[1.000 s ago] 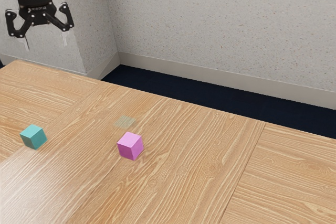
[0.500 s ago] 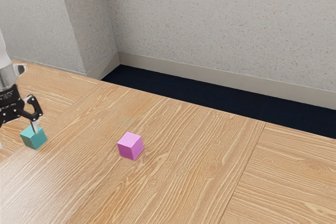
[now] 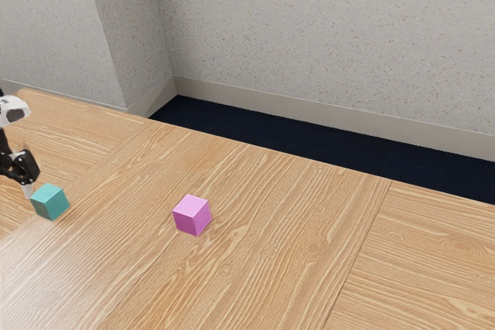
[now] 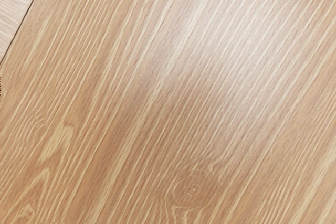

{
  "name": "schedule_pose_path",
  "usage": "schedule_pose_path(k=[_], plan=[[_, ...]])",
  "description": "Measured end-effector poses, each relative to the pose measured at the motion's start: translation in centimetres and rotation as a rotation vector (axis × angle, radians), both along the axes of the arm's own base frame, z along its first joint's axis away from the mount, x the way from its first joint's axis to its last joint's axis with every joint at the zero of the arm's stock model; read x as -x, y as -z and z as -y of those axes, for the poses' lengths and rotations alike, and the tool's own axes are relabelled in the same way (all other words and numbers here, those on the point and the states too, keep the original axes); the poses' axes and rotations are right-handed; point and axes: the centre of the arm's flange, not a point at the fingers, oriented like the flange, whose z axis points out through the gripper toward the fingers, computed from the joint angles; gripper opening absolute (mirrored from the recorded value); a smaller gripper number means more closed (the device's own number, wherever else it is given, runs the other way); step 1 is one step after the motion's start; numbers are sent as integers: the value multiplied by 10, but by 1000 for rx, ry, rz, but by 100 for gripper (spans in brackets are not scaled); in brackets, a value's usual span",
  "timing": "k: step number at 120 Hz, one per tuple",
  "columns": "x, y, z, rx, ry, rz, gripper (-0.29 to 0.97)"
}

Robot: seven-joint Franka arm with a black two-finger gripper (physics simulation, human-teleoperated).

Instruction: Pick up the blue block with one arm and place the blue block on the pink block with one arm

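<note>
The blue block point(image 3: 49, 201), a teal cube, rests on the wooden table point(image 3: 294, 237) near the exterior view's left edge. About a hand's width to its right lies the pink block point(image 3: 192, 215), on its own. My gripper point(image 3: 6, 189) hangs low at that left edge, partly cut off, just left of the blue block. One pale fingertip point(image 3: 29, 189) stands close to the block's upper left corner. The finger is spread well out from the hand, so the gripper is open and holds nothing. The wrist view looks straight down on bare table wood point(image 4: 168, 98).
A speckled grey wall point(image 3: 325, 28) with a pale baseboard runs behind the table, and a dark floor strip point(image 3: 309, 141) lies beyond the far edge. A wall corner juts out at the back left. Seams divide the tabletop into panels.
My hand dropped from high up at the back left to table height beside the blue block, then slid left to the view's edge. Neither block has moved.
</note>
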Motion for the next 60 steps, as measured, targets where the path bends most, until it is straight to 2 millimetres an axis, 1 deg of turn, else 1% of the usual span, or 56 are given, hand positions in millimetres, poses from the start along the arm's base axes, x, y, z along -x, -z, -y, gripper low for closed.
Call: schedule_pose_path(k=[4, 14, 22, 44, 60], plan=[[-3, 14, -9, 0, 38, -11, 68], [-4, 43, -27, -5, 123, -11, 68], [-11, 63, -40, -15, 192, -2, 68], [-27, 96, -67, -56, 347, 55, 68], [-40, 115, -76, -69, 409, 112, 68]])
